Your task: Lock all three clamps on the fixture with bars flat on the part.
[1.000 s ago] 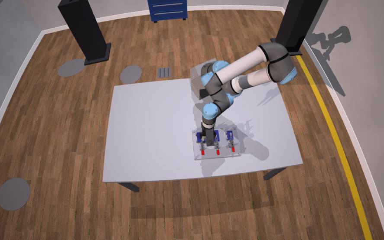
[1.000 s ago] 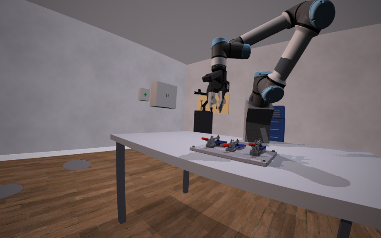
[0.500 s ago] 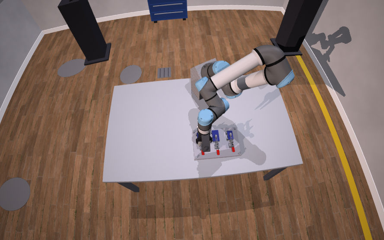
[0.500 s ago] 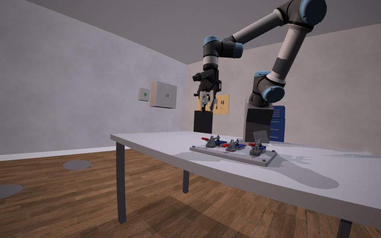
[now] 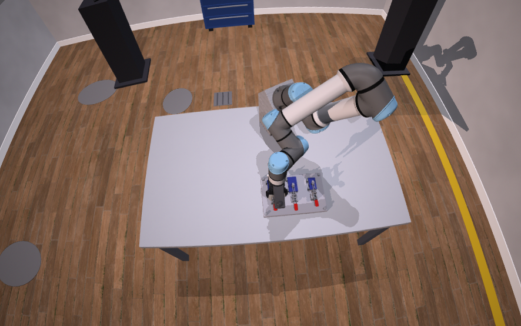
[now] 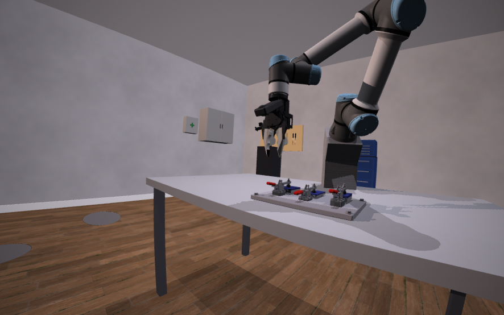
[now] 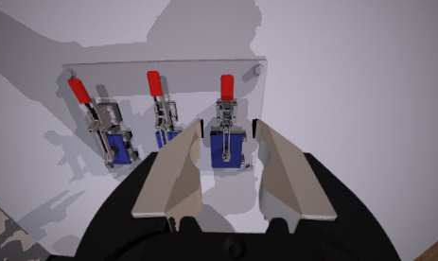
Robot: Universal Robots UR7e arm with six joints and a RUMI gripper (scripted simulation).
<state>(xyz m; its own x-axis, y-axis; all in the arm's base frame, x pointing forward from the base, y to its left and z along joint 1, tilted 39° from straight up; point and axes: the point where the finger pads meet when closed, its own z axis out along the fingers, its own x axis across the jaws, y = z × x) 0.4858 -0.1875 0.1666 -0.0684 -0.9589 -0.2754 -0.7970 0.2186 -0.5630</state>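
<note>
A grey fixture plate [image 5: 324,203] [image 6: 309,209] [image 7: 195,76] lies on the white table [image 5: 197,182] [image 6: 403,234] near its front edge. It carries three toggle clamps with red handles and blue parts. My gripper [image 5: 279,203] [image 6: 273,153] [image 7: 227,120] hangs well above the clamp [image 6: 281,186] [image 7: 227,137] at one end of the row and points down. Its fingers stand partly apart with nothing between them. The middle clamp [image 5: 293,190] [image 6: 306,192] [image 7: 166,113] and the far-end clamp [image 5: 312,188] [image 6: 340,195] [image 7: 102,128] are in plain sight. All three handles lie low. I cannot tell whether they are locked.
The arm's grey base block [image 6: 340,164] stands at the table's back edge behind the fixture. Two black pillars [image 5: 113,40] [image 5: 400,32] and a blue cabinet [image 5: 227,14] stand on the floor beyond the table.
</note>
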